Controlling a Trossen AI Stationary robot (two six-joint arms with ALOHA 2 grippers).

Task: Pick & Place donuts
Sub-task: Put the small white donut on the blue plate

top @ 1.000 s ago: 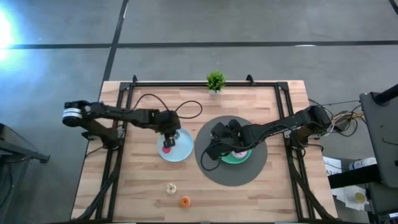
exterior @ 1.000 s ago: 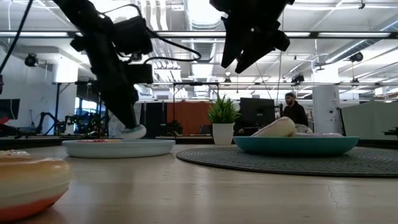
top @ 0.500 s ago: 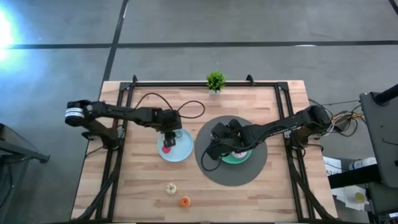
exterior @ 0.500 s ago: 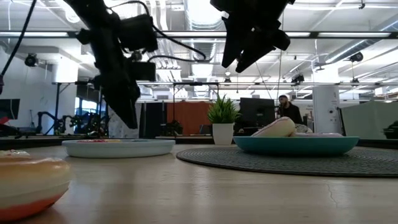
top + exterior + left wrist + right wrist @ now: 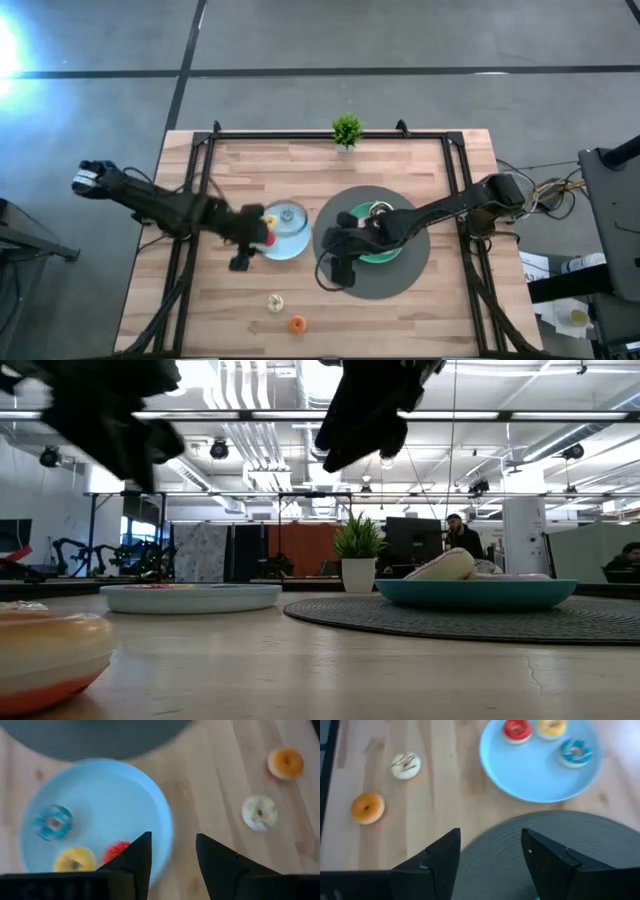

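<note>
Wooden tabletop [image 5: 400, 320]: light-blue plate [image 5: 130, 790] ahead of the open, empty left fingers [image 5: 140, 855] holds teal donut [image 5: 53, 822], yellow donut [image 5: 75, 860], red donut [image 5: 116, 852]; right fingers [image 5: 445, 855] likewise open, empty.

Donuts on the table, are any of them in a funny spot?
Two are off the plates: an orange donut and a cream donut lie on the bare table. Three others sit on the blue plate. Nothing looks spilled or broken.
</note>
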